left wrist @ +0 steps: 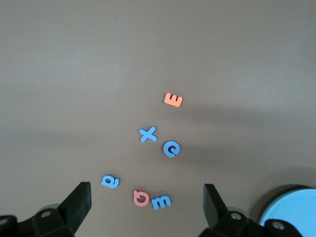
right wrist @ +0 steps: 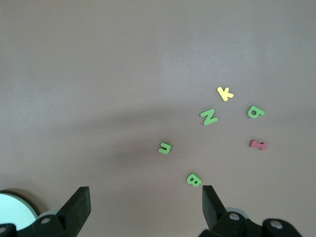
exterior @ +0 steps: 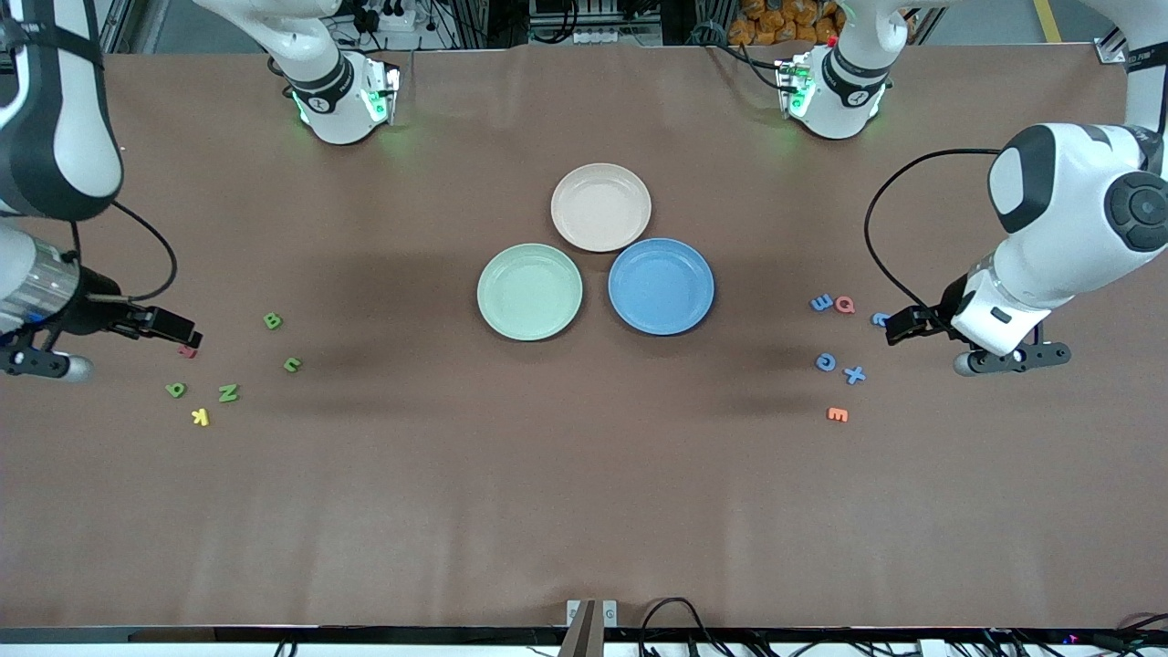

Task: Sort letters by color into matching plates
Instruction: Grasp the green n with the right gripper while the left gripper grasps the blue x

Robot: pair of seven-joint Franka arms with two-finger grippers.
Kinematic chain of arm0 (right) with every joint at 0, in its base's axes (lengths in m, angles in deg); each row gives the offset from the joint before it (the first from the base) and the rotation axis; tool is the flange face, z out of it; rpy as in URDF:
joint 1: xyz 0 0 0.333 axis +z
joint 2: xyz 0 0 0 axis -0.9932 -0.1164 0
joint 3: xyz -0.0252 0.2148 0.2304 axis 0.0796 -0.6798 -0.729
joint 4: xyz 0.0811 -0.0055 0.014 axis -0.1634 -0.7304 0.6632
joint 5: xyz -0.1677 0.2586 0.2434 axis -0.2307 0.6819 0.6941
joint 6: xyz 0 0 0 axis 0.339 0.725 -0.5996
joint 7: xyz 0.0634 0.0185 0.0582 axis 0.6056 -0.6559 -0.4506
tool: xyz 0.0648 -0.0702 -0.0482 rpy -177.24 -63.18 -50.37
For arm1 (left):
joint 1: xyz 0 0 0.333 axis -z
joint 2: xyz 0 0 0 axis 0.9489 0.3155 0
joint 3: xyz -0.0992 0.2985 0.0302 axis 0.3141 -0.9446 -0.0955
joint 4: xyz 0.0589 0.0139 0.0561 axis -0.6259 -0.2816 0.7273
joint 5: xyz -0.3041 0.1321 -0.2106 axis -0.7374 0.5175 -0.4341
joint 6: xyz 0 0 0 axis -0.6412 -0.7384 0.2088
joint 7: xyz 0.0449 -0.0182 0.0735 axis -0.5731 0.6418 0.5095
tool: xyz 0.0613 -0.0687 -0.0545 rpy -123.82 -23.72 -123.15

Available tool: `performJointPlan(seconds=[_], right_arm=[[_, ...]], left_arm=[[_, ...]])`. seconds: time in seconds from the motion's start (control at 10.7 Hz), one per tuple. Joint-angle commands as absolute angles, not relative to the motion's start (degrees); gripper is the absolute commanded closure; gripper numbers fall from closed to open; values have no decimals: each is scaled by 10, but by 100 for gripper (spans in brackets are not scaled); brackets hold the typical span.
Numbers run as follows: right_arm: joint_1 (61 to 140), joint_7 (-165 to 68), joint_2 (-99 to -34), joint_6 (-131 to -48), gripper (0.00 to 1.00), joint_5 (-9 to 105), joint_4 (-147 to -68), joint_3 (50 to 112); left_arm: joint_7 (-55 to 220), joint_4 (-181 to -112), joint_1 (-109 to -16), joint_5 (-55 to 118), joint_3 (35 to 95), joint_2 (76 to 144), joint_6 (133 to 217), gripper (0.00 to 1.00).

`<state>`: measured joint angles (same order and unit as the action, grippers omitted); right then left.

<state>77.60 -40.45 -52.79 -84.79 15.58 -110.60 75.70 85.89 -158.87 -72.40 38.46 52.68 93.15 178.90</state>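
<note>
Small, chunky, flat-faced letters lie in two loose groups on a smooth brown table cover (exterior: 584,493). Toward the right arm's end are a green B (exterior: 272,320), a green hooked letter (exterior: 291,364), a green N (exterior: 227,393), a green round-bellied letter (exterior: 175,390), a yellow K (exterior: 200,417) nearest the front camera, and a red piece (exterior: 187,350) partly hidden under the right gripper. Toward the left arm's end are a blue letter (exterior: 821,302) touching a pinkish-red Q (exterior: 845,305), another blue letter (exterior: 880,318) beside the left gripper, a blue round letter (exterior: 825,362), a blue X (exterior: 854,374) and an orange E (exterior: 837,414). In the middle of the table three round, shallow, matte plates with raised rims sit close together: a pale mint green plate (exterior: 529,328), a medium blue plate (exterior: 661,322) beside it, and a beige plate (exterior: 601,175) farther from the front camera, between the two. All three are empty. The left gripper (exterior: 899,330) hangs over the blue group, its dark blocky fingers (left wrist: 79,202) spread wide and holding nothing. The right gripper (exterior: 178,330) hangs over the green group, its jaws also wide apart and empty. Black cables loop from both wrists. Nothing stands between the letters and the plates.
</note>
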Motion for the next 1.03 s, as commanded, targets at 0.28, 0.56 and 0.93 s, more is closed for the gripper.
performJointPlan(seconds=[0.28, 0.56, 0.93], right_arm=[[773, -370, -612, -1014, 0, 192, -1191, 754], [776, -370, -645, -1052, 0, 212, -1206, 754], [774, -370, -692, -1115, 0, 215, -1229, 754]], left_arm=[[862, -1685, -737, 390, 527, 925, 1911, 0], [862, -1711, -737, 390, 527, 941, 1964, 0], [861, -1711, -736, 395, 527, 1001, 2022, 0]])
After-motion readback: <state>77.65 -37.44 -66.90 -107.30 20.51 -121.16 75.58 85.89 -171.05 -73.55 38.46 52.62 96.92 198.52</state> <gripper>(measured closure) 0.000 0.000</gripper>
